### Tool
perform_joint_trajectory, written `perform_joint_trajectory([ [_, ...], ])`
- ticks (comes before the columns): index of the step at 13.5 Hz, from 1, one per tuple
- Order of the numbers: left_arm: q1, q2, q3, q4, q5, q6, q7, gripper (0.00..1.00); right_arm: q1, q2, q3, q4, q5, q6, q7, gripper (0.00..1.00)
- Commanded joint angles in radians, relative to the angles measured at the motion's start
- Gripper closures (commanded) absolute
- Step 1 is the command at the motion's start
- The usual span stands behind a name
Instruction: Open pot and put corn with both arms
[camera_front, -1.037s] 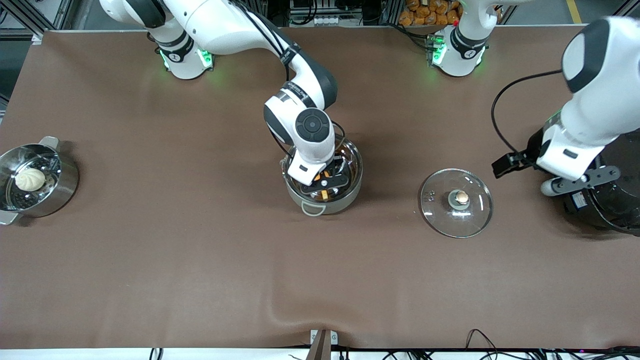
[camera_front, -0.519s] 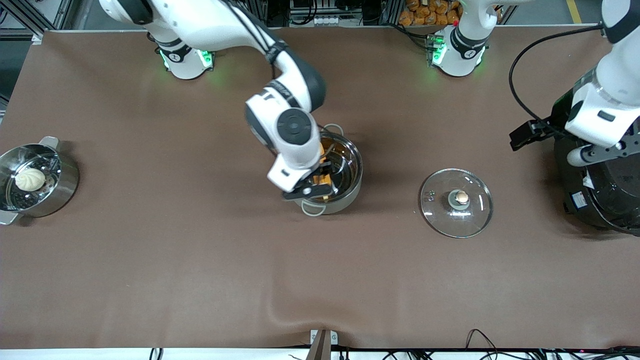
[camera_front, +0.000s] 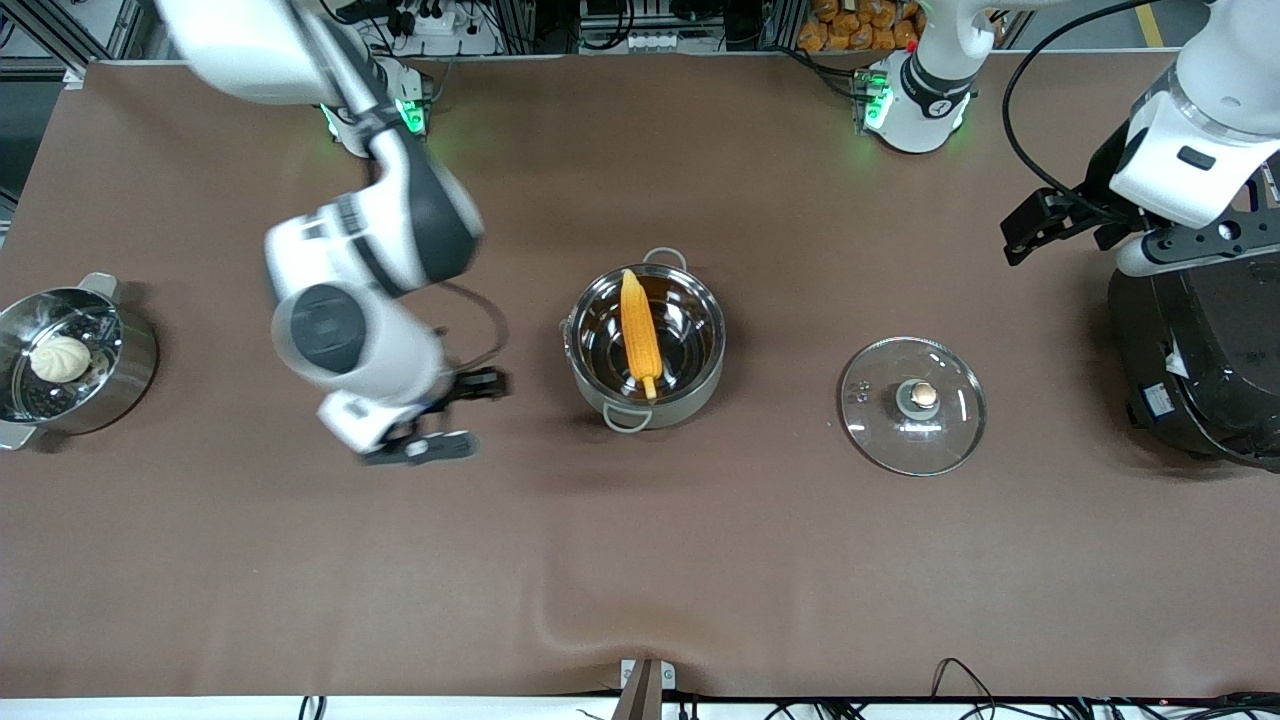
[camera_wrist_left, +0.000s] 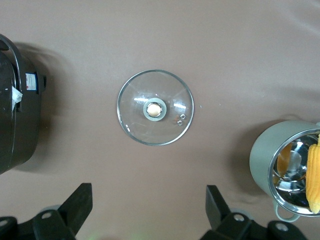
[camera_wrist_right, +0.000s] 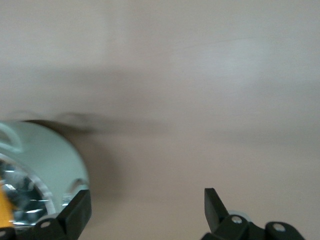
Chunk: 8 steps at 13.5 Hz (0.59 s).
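Nearest the camera, the right hand (camera_front: 432, 420) hangs over bare brown worktop (camera_front: 640, 560), fingers spread wide and holding nothing, just beside the pot (camera_front: 645, 345) on the side of the right arm's end. The clear glass lid (camera_front: 913, 404) lies flat with its tan knob up, toward the left arm's end. In the round, shiny steel pot lies the corn (camera_front: 639, 333), slim, tapered and yellow-orange, pale stalk toward the camera. Farthest back, the left hand (camera_front: 1185, 245) hovers over bare worktop beside the black rice cooker (camera_front: 1200, 360), fingers spread apart and empty, well clear of pot and lid.
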Motion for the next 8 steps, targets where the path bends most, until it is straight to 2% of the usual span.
perform_joint_trajectory([
  [1, 0.013, -0.038, -0.004, -0.028, 0.007, -0.008, -0.015, 0.0, -0.134, -0.034, 0.024, -0.024, -0.017, -0.032, -0.124, 0.0],
  [4, 0.013, -0.035, 0.004, -0.023, 0.016, -0.028, -0.006, 0.0, -0.176, -0.09, 0.024, -0.074, -0.121, -0.028, -0.132, 0.0],
  [8, 0.024, -0.042, 0.031, -0.032, 0.003, -0.036, 0.089, 0.0, -0.254, -0.27, 0.027, -0.308, -0.123, 0.062, -0.211, 0.0],
])
